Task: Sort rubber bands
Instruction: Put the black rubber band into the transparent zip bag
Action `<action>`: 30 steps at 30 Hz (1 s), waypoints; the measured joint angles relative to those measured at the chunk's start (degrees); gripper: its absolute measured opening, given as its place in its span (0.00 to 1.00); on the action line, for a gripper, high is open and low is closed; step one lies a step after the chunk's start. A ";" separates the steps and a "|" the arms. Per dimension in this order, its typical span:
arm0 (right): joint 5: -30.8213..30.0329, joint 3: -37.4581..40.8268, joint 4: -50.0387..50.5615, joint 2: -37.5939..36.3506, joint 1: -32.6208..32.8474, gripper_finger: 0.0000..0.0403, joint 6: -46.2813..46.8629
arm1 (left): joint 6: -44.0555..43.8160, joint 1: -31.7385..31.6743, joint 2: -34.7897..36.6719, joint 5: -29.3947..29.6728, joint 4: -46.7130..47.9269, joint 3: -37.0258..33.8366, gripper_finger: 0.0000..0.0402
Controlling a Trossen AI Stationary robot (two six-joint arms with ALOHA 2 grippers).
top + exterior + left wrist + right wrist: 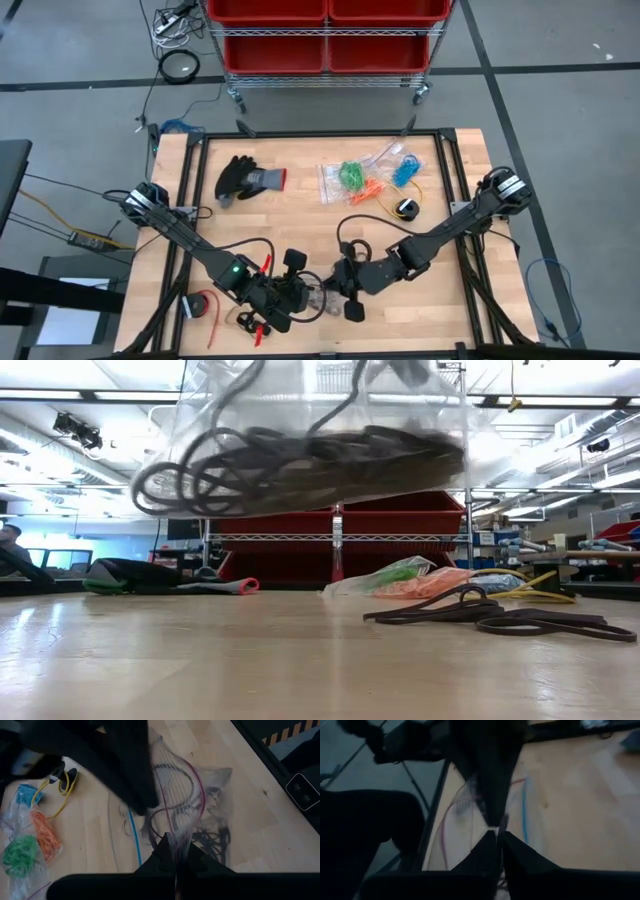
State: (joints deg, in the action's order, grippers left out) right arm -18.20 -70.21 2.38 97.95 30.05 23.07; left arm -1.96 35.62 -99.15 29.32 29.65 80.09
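1. The left gripper (176, 851) sits at the near edge of the table, its fingers pressed together on the rim of a clear plastic bag (200, 795). The film bunches where they pinch it.
2. The right gripper (496, 834) meets it from the other side, fingers nearly together at the same bag's rim. I cannot tell whether it has a firm hold.
3. The bag hangs well above the wood in the low view, and inside it lie black rubber bands (300, 465) in a tangled heap, sagging the film.
4. A few loose black bands (500, 615) rest on the table close by.
5. Further back, small bags hold green bands (351, 176), orange bands (372, 187) and blue bands (406, 172), near a dark glove (240, 178).
6. Judging by looks, the bands are light, limp and stretchy; they snag each other. The film is slippery, so the reinforced rim seems the safest place to grip.
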 joint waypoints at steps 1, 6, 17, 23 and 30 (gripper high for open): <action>-1.66 -0.19 0.40 -0.27 0.29 0.08 -0.02 | 0.00 0.00 0.00 0.00 0.00 0.00 0.01; -11.87 -3.30 7.27 -2.47 2.23 0.17 -0.14 | -0.02 0.00 0.00 0.00 0.01 0.00 0.01; -23.85 -6.27 30.79 -6.37 9.27 0.26 14.90 | -0.02 0.00 0.00 0.00 -0.37 0.00 0.01; -23.63 -4.00 47.38 -2.90 12.32 0.25 33.88 | -0.02 0.00 0.00 0.02 -2.82 0.00 0.01; -22.07 5.99 46.70 1.77 13.98 0.24 46.29 | 0.02 0.00 0.00 0.00 -4.25 0.00 0.01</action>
State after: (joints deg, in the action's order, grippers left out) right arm -40.27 -64.23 49.09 99.72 44.03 69.36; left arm -1.93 35.62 -99.15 29.32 25.40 80.09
